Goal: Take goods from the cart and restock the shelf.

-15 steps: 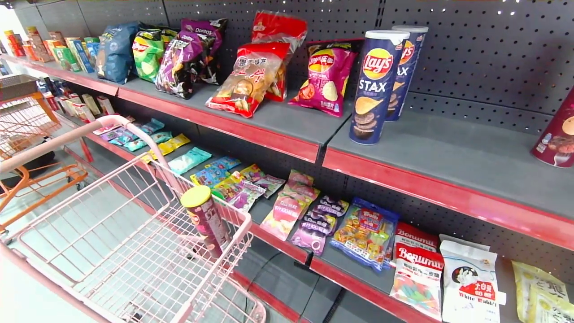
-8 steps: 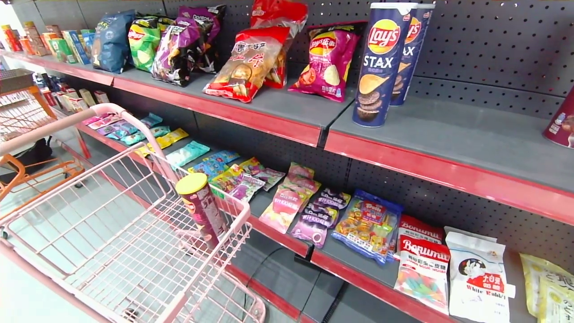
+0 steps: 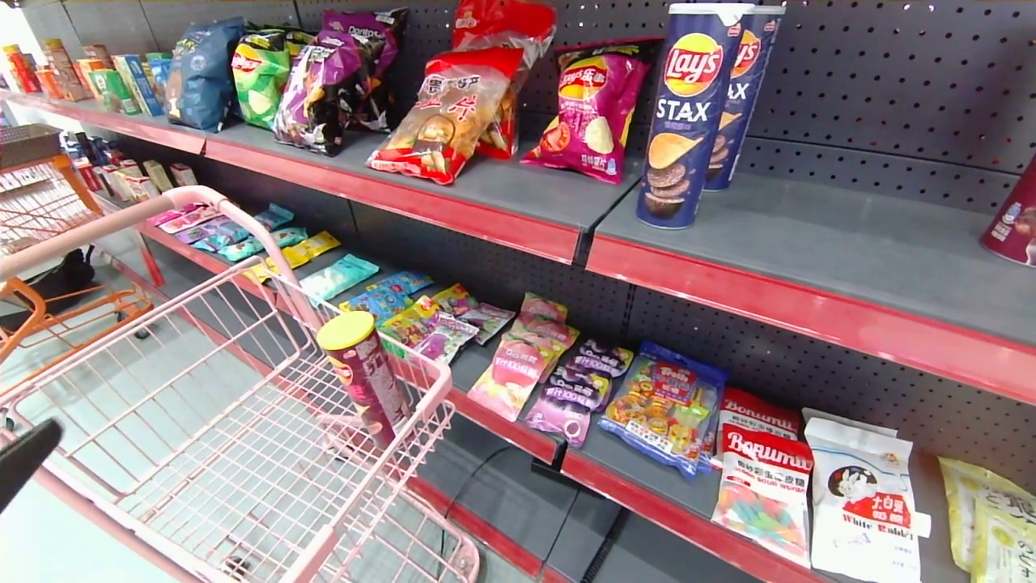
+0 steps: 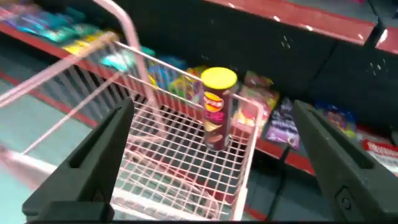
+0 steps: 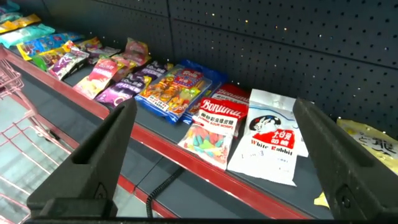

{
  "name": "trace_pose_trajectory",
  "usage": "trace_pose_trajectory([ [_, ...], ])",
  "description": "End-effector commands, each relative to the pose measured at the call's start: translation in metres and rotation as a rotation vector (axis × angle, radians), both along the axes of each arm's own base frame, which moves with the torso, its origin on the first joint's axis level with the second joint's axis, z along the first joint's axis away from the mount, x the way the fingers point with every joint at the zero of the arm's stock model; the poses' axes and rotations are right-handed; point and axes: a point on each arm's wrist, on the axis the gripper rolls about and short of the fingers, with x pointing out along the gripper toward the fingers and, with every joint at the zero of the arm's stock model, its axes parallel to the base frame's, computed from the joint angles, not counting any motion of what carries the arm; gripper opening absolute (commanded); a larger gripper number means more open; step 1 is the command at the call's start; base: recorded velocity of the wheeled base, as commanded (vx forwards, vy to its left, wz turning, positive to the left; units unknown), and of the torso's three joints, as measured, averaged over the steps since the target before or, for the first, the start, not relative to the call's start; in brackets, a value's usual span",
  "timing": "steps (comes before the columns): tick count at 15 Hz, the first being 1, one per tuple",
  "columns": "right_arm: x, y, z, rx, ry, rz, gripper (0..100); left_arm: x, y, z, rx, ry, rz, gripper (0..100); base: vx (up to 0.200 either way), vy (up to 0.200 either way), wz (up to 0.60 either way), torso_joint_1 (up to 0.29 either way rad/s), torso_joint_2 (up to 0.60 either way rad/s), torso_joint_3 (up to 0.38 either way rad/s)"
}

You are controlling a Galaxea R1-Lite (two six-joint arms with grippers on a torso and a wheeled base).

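A maroon chip can with a yellow lid (image 3: 368, 385) stands upright in the front corner of the pink wire cart (image 3: 421, 368). In the left wrist view the chip can (image 4: 216, 109) lies ahead of my left gripper (image 4: 211, 162), which is open and apart from it, above the cart's basket (image 4: 149, 59). One dark finger (image 3: 24, 457) of it shows at the head view's lower left edge. My right gripper (image 5: 211, 168) is open and holds nothing, out in front of the lower shelf (image 5: 143, 134). Two blue chip cans (image 3: 688, 113) stand on the grey upper shelf (image 3: 809, 243).
Chip bags (image 3: 453, 113) fill the upper shelf's left part; a maroon can (image 3: 1012, 219) stands at its right edge, with bare shelf between. Candy bags (image 3: 664, 405) cover the lower shelf, among them a white bag (image 5: 270, 137). An orange cart (image 3: 48, 210) stands at the far left.
The head camera tilted down a second ago, then held still. A dark finger of my left gripper has come into the head view at the lower left edge.
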Motion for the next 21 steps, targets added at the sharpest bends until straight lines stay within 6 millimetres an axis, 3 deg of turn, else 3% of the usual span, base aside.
trace_pose_trajectory([
  [1,0.0,0.0,0.0,-0.001,0.0,0.0,100,0.129,0.008,-0.037,-0.007,0.291,-0.159,100,0.0,0.0,0.0,0.0,0.0,0.0],
  [4,0.0,0.0,0.0,-0.001,0.0,0.0,100,0.162,0.035,-0.092,0.152,0.333,-0.282,100,0.0,0.0,0.0,0.0,0.0,0.0],
  [8,0.0,0.0,0.0,-0.001,0.0,0.0,100,0.185,0.037,-0.116,0.162,0.327,-0.348,100,0.0,0.0,0.0,0.0,0.0,0.0],
  [12,0.0,0.0,0.0,-0.001,0.0,0.0,100,0.211,0.03,-0.128,0.183,0.266,-0.408,100,0.0,0.0,0.0,0.0,0.0,0.0],
  [15,0.0,0.0,0.0,-0.001,0.0,0.0,100,0.24,0.005,-0.135,0.214,0.192,-0.493,100,0.0,0.0,0.0,0.0,0.0,0.0],
  [21,0.0,0.0,0.0,-0.001,0.0,0.002,100,0.268,-0.01,-0.151,0.227,0.194,-0.532,100,0.0,0.0,0.0,0.0,0.0,0.0],
])
